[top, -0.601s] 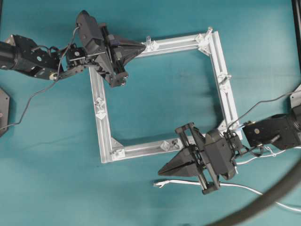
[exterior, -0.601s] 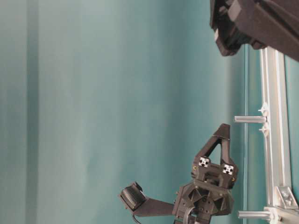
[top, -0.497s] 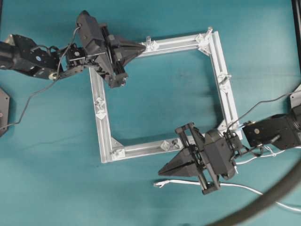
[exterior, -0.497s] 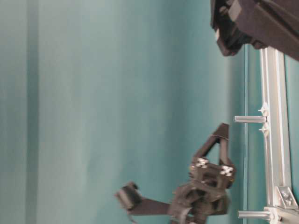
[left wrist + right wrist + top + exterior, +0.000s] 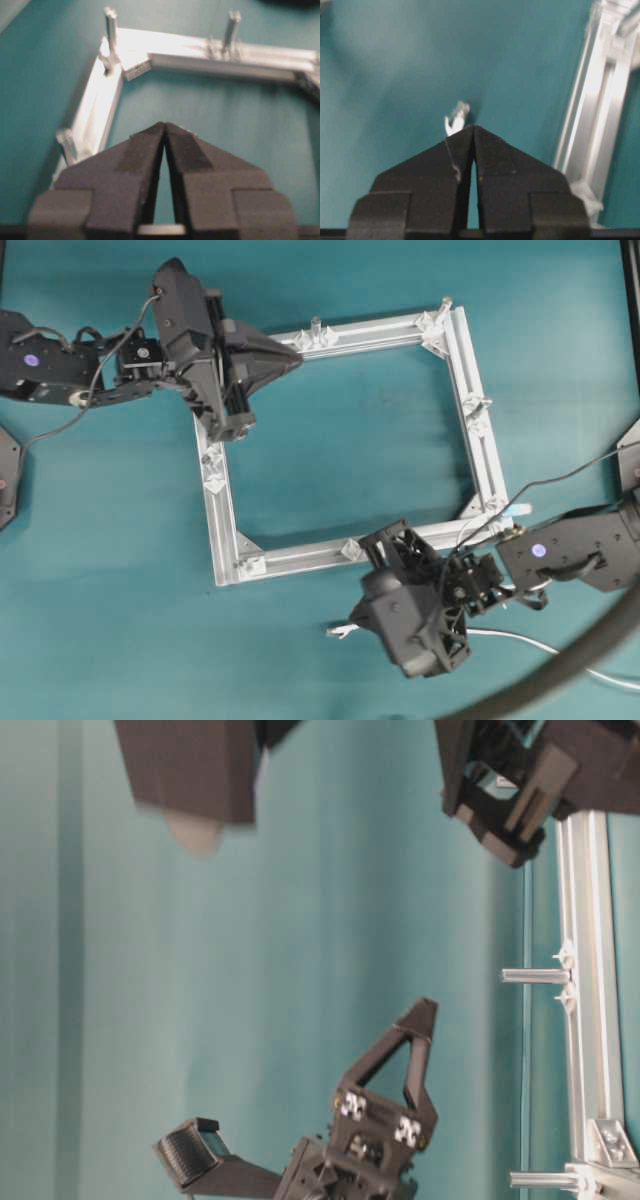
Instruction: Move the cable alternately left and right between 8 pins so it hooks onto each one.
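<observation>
Cable [image 5: 500, 638]: thin white cord, lying partly on teal bench [image 5: 330, 460] outside frame's lower edge, other end across frame's lower right corner; none of it on any pin. Plug tip [image 5: 340, 630] sits just left of right wrist assy in overhead view; rest runs right under that arm and off toward lower right corner.

Frame [image 5: 470, 390]: square alu. profile, flat on bench. Pins [image 5: 315, 322] stand upright on pale corner/mid brackets; all bare.

Right claw [image 5: 472, 131]: jaws shut, tips meeting. Wrist view shows cable's plug tip [image 5: 456, 116] just beyond and slightly left of the tips, very near; can't tell if touching. Nothing seen clamped between jaws. In overhead view claw itself is hidden under its own wrist.

Left claw [image 5: 295, 340]: jaws nearly shut, thin slit, holding nothing. Hangs over frame's upper left corner, well apart from cable.

Risks, as judged:
- Right claw closed beside tip, not on it; lifting now would leave cable on bench. Cause: jaws shut before cord was between them.
- Pushing down w/ shut tips could flick plug end away or pin it to bench; cord is light and loose.
- Cord's long run passes beneath right arm; arm travel may drag or snag it.
- Right claw near frame's lower rail; sideways sweep could nudge frame and shift pin positions.
</observation>
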Robot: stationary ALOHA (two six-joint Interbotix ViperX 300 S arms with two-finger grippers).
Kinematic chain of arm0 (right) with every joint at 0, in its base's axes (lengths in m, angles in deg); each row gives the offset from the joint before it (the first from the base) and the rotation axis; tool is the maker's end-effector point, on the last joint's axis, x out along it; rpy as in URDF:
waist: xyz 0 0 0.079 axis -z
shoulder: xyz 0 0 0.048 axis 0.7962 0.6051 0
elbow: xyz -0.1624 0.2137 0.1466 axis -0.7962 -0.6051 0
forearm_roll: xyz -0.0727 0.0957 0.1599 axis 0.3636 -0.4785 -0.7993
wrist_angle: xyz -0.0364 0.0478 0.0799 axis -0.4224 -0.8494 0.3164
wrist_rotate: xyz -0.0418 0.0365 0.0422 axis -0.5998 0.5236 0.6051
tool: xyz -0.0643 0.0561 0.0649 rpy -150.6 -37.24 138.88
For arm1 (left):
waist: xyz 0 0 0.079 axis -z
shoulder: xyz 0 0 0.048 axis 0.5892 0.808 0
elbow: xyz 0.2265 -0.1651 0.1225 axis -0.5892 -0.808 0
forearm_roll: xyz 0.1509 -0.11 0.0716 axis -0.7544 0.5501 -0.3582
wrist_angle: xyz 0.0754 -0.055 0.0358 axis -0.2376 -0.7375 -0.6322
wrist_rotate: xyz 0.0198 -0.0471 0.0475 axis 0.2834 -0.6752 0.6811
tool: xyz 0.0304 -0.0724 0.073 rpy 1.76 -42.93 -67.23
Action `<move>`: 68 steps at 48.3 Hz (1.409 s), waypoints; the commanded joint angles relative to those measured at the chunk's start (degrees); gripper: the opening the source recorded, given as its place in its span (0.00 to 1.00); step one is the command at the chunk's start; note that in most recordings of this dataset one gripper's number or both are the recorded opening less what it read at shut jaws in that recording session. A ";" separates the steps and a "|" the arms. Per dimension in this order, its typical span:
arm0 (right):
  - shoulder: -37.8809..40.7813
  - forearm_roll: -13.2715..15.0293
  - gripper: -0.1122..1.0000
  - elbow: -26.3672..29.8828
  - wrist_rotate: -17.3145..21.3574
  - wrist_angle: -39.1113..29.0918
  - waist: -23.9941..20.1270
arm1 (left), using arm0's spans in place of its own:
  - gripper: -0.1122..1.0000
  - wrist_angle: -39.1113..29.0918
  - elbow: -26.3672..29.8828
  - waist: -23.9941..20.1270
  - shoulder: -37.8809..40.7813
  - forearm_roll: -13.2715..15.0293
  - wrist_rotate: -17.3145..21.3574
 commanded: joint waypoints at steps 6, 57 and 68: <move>0.44 -0.18 0.10 5.27 4.39 -5.71 -0.44 | 0.37 -7.38 0.26 1.23 -4.31 -0.26 0.26; 11.51 1.67 0.62 9.93 11.78 -7.56 -2.64 | 0.73 -11.60 -13.97 5.80 -23.12 -0.26 0.26; 12.22 2.29 0.62 9.93 11.78 -5.54 -1.85 | 0.73 -11.69 -15.47 5.80 -26.19 -0.26 0.26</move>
